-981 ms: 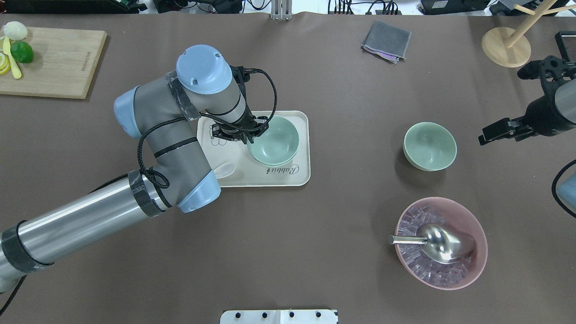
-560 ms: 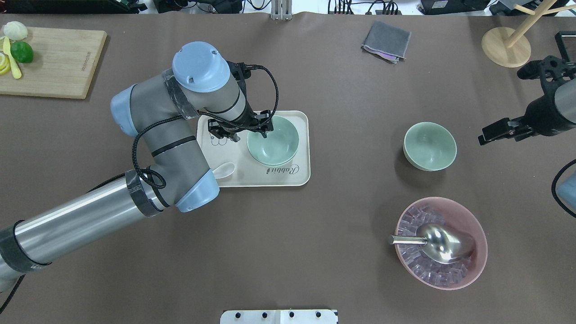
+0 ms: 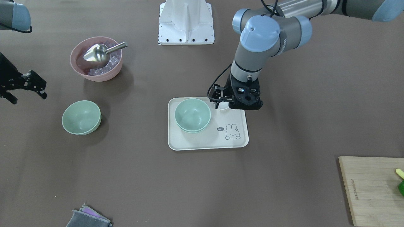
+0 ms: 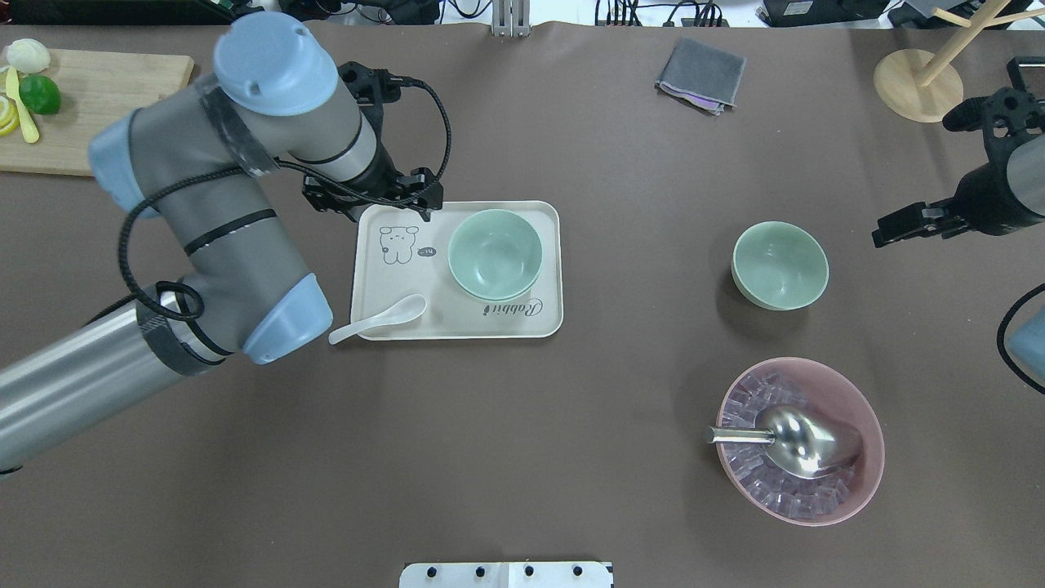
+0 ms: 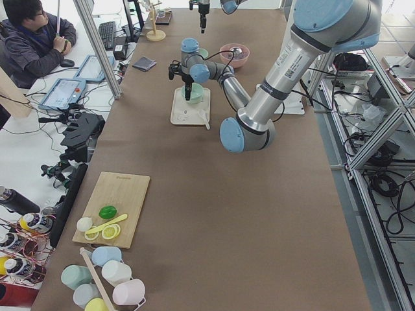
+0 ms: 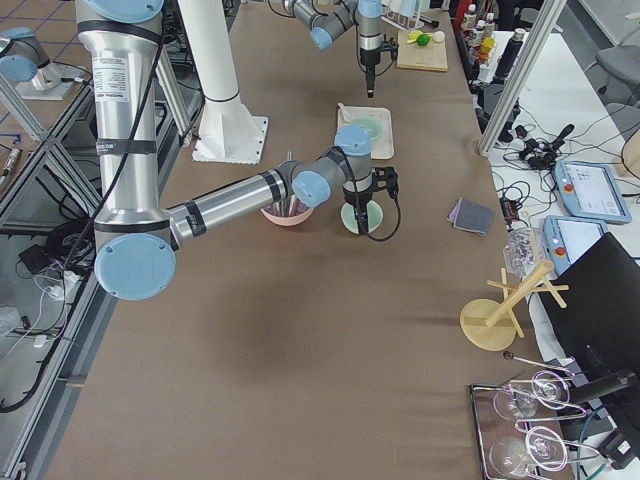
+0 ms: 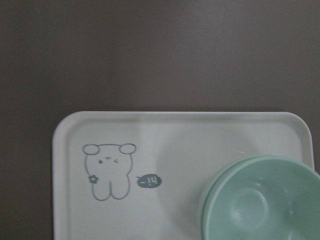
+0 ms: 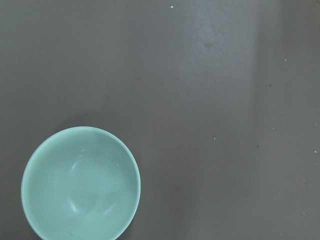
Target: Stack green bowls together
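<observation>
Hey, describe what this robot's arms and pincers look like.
Both arms are jointed tubes with silver metal sections, grey housings and pale blue round joint caps. The left arm carries black tape bands and a black cable looping to its wrist. The left pincer and right pincer are black, each with two fingers.

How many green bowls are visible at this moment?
3. The top bowl sits nested in a lower bowl on the tray. The lone bowl stands on the table, near the pink bowl. None seems hidden.
</observation>
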